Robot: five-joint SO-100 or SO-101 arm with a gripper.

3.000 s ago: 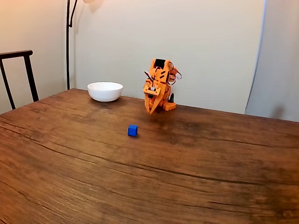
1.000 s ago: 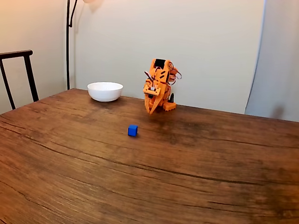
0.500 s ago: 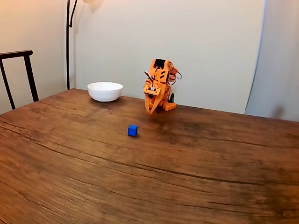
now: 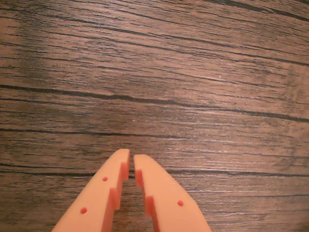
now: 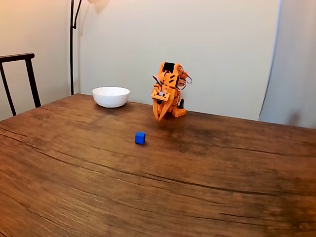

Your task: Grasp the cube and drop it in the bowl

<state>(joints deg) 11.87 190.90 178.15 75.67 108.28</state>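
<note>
Cube (image 5: 140,138) looks like a small rigid block, likely light, with flat plain faces. My read: no fragility concern, but it's small enough to skid or tip on the wood if one finger touches first. Best hold is across two opposite side faces, pads centred, fingers straddling it before closing. Gripper (image 5: 160,117) is folded in at the arm's base, tips pointing down just above the table (image 5: 207,177); in the wrist view the gripper (image 4: 131,157) has its fingers nearly together, only a thin slit between the tips, nothing held, bare wood grain under it. It'll need opening well wider than the cube before descent. Cube sits on the table out in front of the gripper, toward the fixed camera and slightly to the left in that view, apart from the tips, not touching. Bowl (image 5: 111,97) is off to the gripper's left in the fixed view, roughly level with the arm base, well apart from the cube.
</note>
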